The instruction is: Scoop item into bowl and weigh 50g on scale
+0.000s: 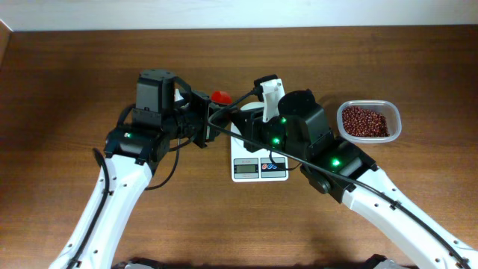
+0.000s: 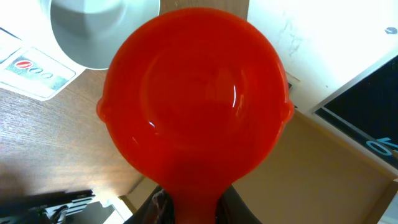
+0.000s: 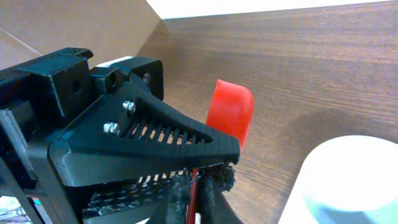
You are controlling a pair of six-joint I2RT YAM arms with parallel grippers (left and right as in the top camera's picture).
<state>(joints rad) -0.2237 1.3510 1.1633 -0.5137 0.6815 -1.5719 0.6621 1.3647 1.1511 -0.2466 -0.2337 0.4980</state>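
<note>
The scoop (image 2: 196, 93) is being pinched by the left gripper (image 2: 194, 202) and right gripper (image 3: 194, 193). It is being held just beyond the scale (image 1: 260, 169).

The scale (image 1: 259, 166) sits on the counter (image 1: 75, 75), with the bowl (image 2: 93, 31) on it (largely hidden under the arms from overhead). Right of the scale, slightly behind it, stands a container (image 1: 396, 119) with the beans (image 1: 364, 121) in it. The scoop (image 1: 219, 97) hangs behind the scale, to its left.

White arm links (image 1: 112, 202), black housings (image 1: 153, 93), green lights (image 1: 335, 162), black cables (image 1: 231, 110), seemingly slotted black left gripper (image 1: 205, 119)
</note>
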